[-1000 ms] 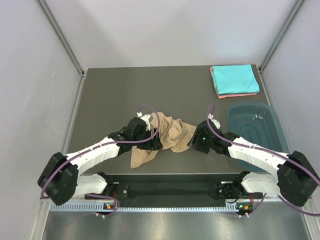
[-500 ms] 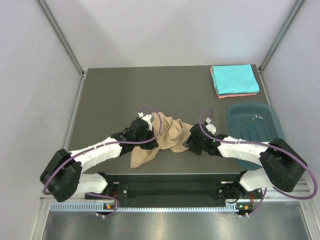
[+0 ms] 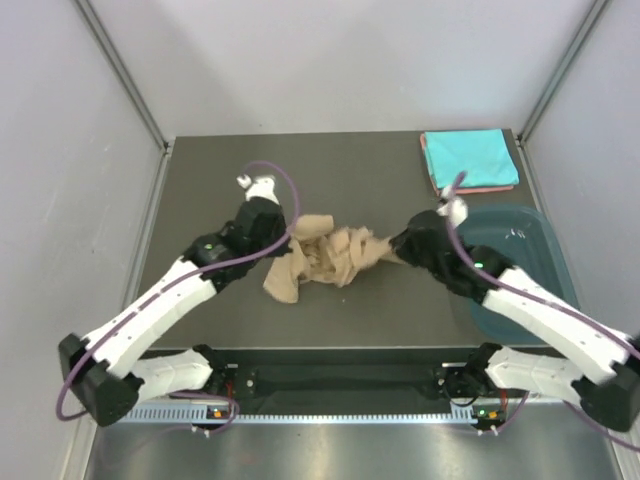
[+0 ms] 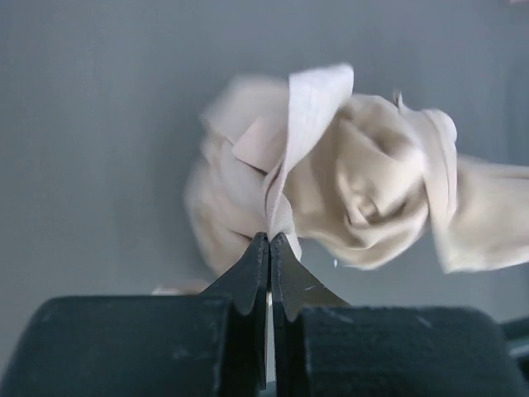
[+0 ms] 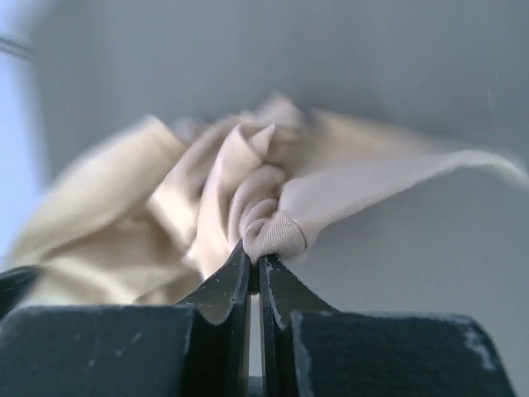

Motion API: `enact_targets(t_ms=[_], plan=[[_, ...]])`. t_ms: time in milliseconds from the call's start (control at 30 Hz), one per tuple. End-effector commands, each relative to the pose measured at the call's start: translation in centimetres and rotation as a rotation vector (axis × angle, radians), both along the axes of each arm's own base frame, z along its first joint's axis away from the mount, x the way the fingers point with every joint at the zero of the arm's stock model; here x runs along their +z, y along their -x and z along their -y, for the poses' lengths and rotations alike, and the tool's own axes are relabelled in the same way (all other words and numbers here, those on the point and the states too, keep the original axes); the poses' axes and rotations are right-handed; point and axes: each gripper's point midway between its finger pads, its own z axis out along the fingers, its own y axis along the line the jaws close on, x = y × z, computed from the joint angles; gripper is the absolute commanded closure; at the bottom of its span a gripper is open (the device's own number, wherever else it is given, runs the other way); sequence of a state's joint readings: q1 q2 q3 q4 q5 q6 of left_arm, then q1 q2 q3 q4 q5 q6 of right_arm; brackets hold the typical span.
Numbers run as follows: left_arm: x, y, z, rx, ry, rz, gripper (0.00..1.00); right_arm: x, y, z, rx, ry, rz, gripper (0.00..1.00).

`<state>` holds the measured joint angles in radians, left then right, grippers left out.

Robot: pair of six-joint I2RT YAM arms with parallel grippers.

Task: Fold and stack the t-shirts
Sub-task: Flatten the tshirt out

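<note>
Since a second ago both arms have swung outward and farther up the table. The tan t-shirt, then a slack heap near the front edge, is now a bunched wad drawn out between them at mid-table. Left gripper is clenched on a thin fold of the cloth at the wad's left side. Right gripper is pinched on a thick rolled edge at its right end, possibly a hem or collar. Best handling, as I judge it: draw the two grips apart evenly and raise them together so the bundle shakes open. Keep the tension gentle so neither thin pinch slips, then lay the cloth flat on the bare middle, clear of the dark teal tub and the stack at the far right corner. There the turquoise t-shirt lies folded on the salmon-pink t-shirt, of which only a thin edge shows. Hard to make out: which parts of the garment are actually held, whether they are matching corners, and whether the wad's underside touches the table. Both wrist views are soft with blur.
</note>
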<state>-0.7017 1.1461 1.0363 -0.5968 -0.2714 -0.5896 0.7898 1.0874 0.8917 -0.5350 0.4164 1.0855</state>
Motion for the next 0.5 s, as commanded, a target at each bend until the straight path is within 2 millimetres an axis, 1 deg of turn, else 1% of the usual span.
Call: enact_targets(t_ms=[0, 33, 67, 100, 167, 200, 233, 267, 300, 333, 367, 400, 433, 467], plan=[[6.8, 0.3, -5.1, 0.150, -0.066, 0.151, 1.00, 9.9, 0.6, 4.7, -0.038, 0.063, 0.234, 1.00], [8.0, 0.8, -5.6, 0.159, -0.051, 0.171, 1.00, 12.0, 1.1, 5.3, -0.024, 0.053, 0.289, 1.00], [8.9, 0.9, -5.9, 0.168, -0.043, 0.186, 1.00, 13.4, 1.2, 5.6, -0.019, 0.042, 0.323, 1.00], [10.4, 1.0, -6.0, 0.170, -0.020, 0.210, 1.00, 15.5, 1.3, 5.9, -0.023, 0.018, 0.372, 1.00], [11.5, 1.5, -6.5, 0.175, -0.007, 0.224, 1.00, 17.6, 1.5, 6.8, -0.033, 0.024, 0.424, 1.00], [12.0, 1.6, -6.6, 0.176, 0.002, 0.233, 1.00, 19.1, 1.3, 7.3, -0.057, 0.019, 0.458, 1.00], [12.1, 1.7, -7.0, 0.189, -0.004, 0.239, 1.00, 19.4, 1.0, 7.4, -0.055, 0.046, 0.470, 1.00], [11.9, 1.7, -7.3, 0.200, -0.020, 0.237, 1.00, 20.5, 0.9, 7.7, -0.070, 0.050, 0.492, 1.00], [11.6, 1.7, -7.9, 0.221, -0.045, 0.237, 1.00, 20.9, 0.6, 7.5, -0.068, 0.054, 0.504, 1.00], [11.3, 1.6, -8.4, 0.241, -0.069, 0.238, 1.00, 21.0, 0.2, 7.1, -0.056, 0.081, 0.507, 1.00], [10.8, 1.5, -9.8, 0.296, -0.128, 0.243, 1.00, 21.2, -0.1, 6.9, -0.053, 0.085, 0.512, 1.00], [10.1, 1.4, -10.4, 0.321, -0.166, 0.234, 1.00, 21.8, -0.3, 6.6, -0.047, 0.081, 0.523, 1.00], [9.9, 1.3, -11.1, 0.352, -0.189, 0.233, 1.00, 21.7, -0.9, 6.0, -0.036, 0.096, 0.518, 1.00], [9.7, 1.3, -11.9, 0.382, -0.215, 0.229, 1.00, 22.0, -1.1, 5.7, -0.033, 0.095, 0.523, 1.00]])
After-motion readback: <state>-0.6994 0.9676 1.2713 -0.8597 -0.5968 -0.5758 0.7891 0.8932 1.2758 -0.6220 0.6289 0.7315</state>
